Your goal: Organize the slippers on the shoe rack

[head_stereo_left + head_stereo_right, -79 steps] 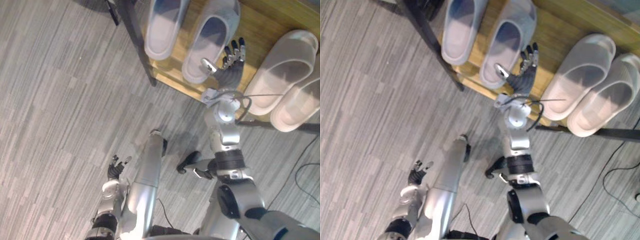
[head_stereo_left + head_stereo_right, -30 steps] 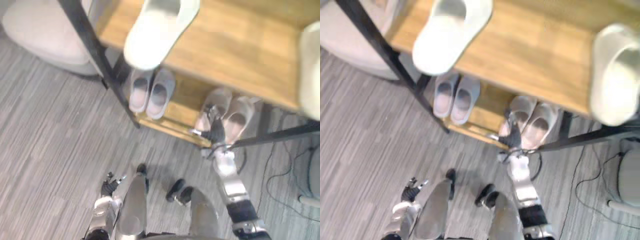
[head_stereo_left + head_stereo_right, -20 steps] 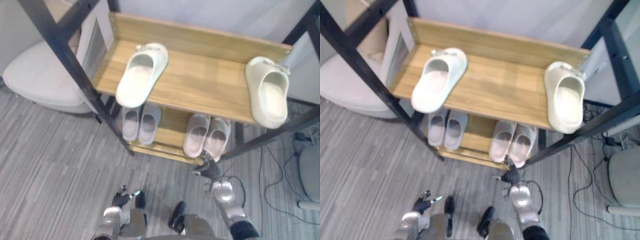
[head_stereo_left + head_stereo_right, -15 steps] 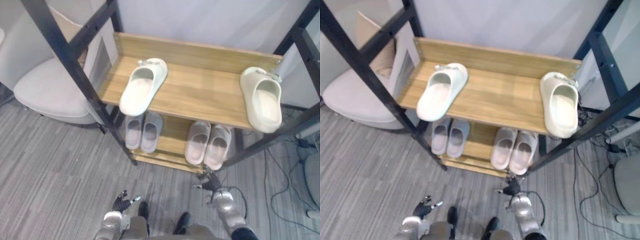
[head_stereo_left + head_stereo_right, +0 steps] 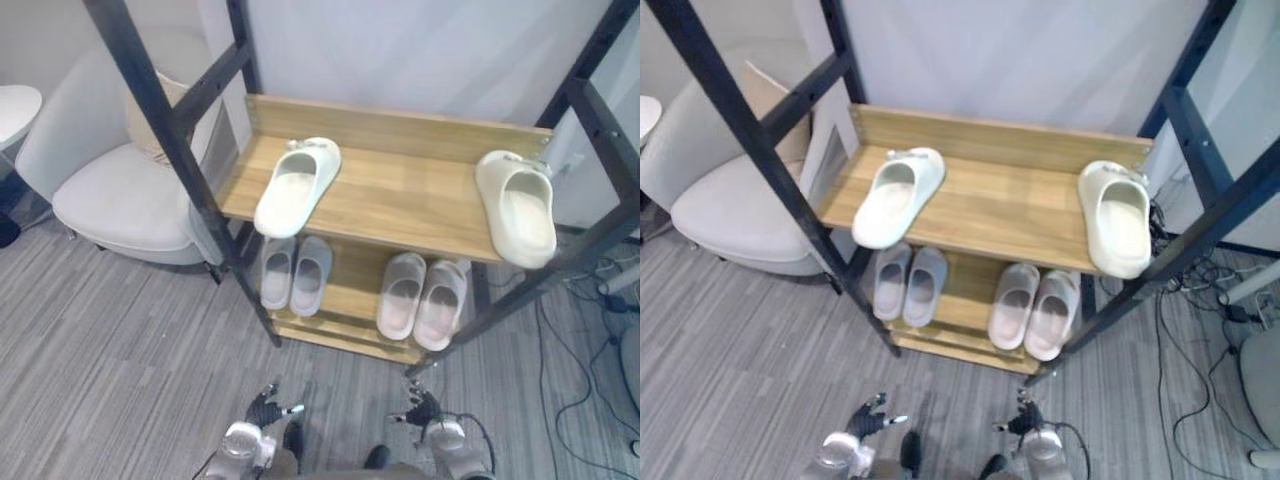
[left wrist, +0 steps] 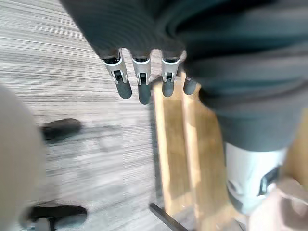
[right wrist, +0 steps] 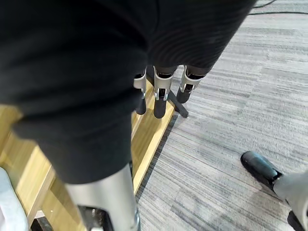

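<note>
Wooden shelves in a black frame form the shoe rack (image 5: 410,195). Low over the grey floor (image 5: 100,350) before it, the left hand (image 5: 268,408) and the right hand (image 5: 422,408) hang empty, fingers straight and loosely spread. On the top shelf, the left cream slipper (image 5: 297,185) and the right cream slipper (image 5: 517,205) lie well apart. Below, the grey pair (image 5: 293,272) and the pale pair (image 5: 422,297) have their toes hidden under the top shelf.

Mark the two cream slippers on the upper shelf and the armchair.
left cream slipper (image 5: 292,195), left eye view, on its footbed.
right cream slipper (image 5: 522,215), left eye view, on its footbed.
armchair (image 5: 115,205), left eye view, on its seat.
</note>
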Tool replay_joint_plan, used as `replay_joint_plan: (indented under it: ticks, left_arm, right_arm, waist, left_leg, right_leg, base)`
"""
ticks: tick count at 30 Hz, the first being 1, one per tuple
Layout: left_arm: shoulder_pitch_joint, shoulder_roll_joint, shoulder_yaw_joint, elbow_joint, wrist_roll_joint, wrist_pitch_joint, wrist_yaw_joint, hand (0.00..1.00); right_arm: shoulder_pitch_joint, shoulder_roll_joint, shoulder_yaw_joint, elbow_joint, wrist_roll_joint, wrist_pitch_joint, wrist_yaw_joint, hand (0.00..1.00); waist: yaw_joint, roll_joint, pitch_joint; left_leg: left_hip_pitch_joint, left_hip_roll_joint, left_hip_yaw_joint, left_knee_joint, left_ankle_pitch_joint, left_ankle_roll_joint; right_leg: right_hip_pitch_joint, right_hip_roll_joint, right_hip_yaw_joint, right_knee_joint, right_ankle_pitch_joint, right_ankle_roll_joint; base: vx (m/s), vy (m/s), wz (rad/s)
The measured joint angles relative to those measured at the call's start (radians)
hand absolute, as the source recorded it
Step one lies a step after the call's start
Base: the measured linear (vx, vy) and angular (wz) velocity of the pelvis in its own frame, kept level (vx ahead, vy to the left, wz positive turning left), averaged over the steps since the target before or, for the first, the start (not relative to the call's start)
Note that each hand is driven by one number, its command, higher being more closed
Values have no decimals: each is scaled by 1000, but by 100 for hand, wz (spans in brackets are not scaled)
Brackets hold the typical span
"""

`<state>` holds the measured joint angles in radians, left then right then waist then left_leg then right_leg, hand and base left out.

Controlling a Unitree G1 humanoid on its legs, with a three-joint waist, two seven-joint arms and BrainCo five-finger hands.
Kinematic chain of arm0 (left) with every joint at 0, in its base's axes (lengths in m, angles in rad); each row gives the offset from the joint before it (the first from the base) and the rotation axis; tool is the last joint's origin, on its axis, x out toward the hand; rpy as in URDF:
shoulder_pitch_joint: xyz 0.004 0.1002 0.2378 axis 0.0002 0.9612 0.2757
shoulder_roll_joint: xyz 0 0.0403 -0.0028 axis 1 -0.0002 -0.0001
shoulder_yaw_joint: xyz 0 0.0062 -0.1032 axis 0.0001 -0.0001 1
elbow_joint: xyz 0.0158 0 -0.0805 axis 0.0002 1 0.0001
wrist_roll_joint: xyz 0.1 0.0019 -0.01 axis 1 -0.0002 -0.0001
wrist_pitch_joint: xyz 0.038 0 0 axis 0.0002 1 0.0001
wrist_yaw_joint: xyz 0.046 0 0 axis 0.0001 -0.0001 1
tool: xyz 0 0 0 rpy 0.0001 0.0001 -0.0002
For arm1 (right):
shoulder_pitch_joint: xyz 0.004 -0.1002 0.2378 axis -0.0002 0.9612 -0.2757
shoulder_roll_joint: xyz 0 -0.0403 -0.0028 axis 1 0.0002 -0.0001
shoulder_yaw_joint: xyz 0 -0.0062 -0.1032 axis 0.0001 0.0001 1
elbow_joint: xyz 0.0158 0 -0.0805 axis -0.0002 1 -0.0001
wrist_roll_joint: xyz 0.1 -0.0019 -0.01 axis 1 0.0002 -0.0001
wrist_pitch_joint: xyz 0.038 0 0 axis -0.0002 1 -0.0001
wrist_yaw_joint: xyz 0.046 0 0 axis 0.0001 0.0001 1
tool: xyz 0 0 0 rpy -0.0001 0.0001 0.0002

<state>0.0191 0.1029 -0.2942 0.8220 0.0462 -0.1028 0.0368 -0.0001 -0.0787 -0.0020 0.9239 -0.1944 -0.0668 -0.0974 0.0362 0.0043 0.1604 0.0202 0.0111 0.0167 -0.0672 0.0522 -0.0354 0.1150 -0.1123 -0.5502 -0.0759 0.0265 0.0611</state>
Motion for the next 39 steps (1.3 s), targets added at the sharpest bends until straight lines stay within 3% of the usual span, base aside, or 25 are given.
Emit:
replay_joint_plan:
  ticks: [8, 10, 17, 27, 32, 39]
  left_arm:
    - [-2, 7, -200, -401, -62, -21, -53, 0]
    - [-16, 23, -249, -500, -120, -29, -82, 0]
    - [-69, 38, -314, -701, -247, -43, -104, 0]
    - [-293, 21, -270, -892, -370, -69, -17, 0]
    - [-366, 6, -251, -892, -373, -72, 14, 0]
    - [-551, 2, -116, -793, -376, -81, 74, 0]
  right_arm:
    - [1, -3, -35, 36, 10, 0, -3, 0]
    - [1, -2, -35, 35, 20, 0, -2, 0]
    - [22, -10, -35, 34, 32, 0, -1, 0]
    - [42, -15, -21, 35, 80, 0, 0, 0]
    - [43, -36, 6, 35, 80, 0, 1, 0]
    - [42, -40, 8, 36, 80, 7, 8, 0]
  waist:
    - [-6, 19, -14]
    - [-12, 21, -16]
    - [-33, 32, -27]
    - [-42, 37, -61]
    - [-47, 37, -62]
    - [-51, 36, -67]
  left_leg:
    - [16, -14, -25, -34, 18, 12]
    - [15, -19, -28, -34, 18, 12]
    - [17, -19, -26, -34, 18, 12]
    - [20, -4, 3, -35, 14, 8]
    - [20, -4, 2, -34, 14, 8]
    - [16, -6, 1, -34, 15, 9]
  right_leg:
    - [13, -14, -22, 0, 1, 7]
    - [13, -14, -24, 0, 0, 8]
    - [14, -14, -23, 0, 0, 8]
    - [8, -13, 7, 4, 3, 4]
    - [6, -14, 7, 10, 2, 5]
    - [-1, -15, 7, 19, 1, 6]
  base:
    - [23, 35, 10]
    - [35, 22, 4]
    - [17, 9, 0]
    - [11, 9, -9]
    - [0, 0, 0]
    - [0, 0, 0]
